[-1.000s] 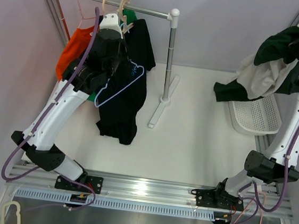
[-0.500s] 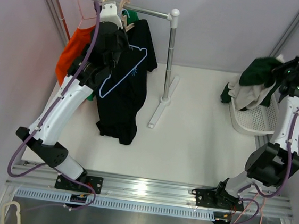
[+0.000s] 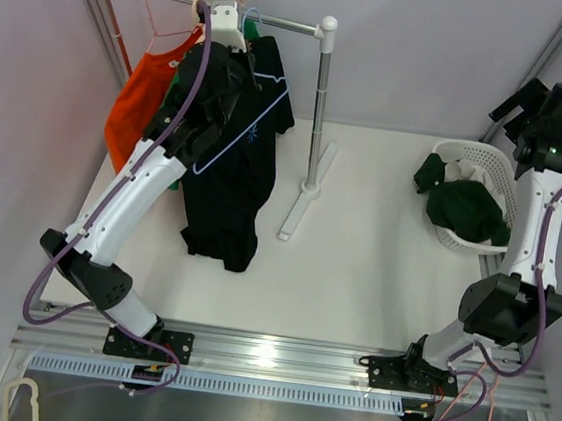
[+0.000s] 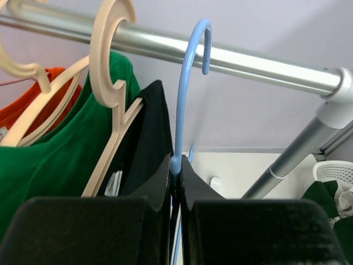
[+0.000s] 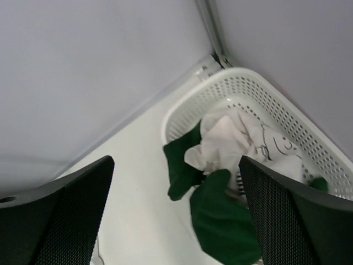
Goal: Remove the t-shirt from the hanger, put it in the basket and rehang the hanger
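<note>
A bare light-blue hanger is pinched at its neck by my left gripper, which is shut on it. Its hook is level with the metal rail; I cannot tell if it rests on it. In the top view the hanger shows as an outline in front of a hanging black shirt. A dark green t-shirt lies in the white basket, beside a white garment. My right gripper is open and empty above the basket.
An orange shirt hangs on a pink hanger and a green shirt on a cream one at the rail's left. The rack's post and foot stand mid-table. The basket sits against the right wall.
My right gripper opened, and the dark green and white clothes dropped from it into the basket. My left arm lifted the blue hanger up to the rail.
</note>
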{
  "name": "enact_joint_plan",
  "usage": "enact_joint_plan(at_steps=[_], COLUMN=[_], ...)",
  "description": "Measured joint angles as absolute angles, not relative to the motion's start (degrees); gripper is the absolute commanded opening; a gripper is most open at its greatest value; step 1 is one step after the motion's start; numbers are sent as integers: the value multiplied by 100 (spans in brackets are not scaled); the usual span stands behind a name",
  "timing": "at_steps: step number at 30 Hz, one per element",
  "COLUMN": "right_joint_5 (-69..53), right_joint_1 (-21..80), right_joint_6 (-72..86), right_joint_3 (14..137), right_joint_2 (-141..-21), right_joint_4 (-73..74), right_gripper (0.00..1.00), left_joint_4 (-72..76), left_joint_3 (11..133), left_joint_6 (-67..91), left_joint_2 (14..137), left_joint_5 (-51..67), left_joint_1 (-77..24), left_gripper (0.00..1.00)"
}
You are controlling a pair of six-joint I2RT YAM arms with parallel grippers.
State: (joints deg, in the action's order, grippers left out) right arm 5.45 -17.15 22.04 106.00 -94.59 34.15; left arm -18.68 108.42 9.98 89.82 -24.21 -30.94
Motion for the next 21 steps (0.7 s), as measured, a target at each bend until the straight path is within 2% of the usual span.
enact_joint_plan(at_steps=[9, 21], right_joint_5=[613, 489], right_joint_1=[-1378, -1345], right_joint_6=[1914, 1815], right_joint_3=[10543, 10250], right_joint_2=[-8444, -8355], right_joint_4=[3277, 3271], right_gripper=[99, 99], left_joint_4=[-1426, -1184], left_joint_3=[10879, 11666], left_joint_6=[932, 875], left_joint_2=[9260, 9983], left_joint_5=[-2119, -1636], left_joint_1=[-3094, -3100], left_gripper=[1, 1])
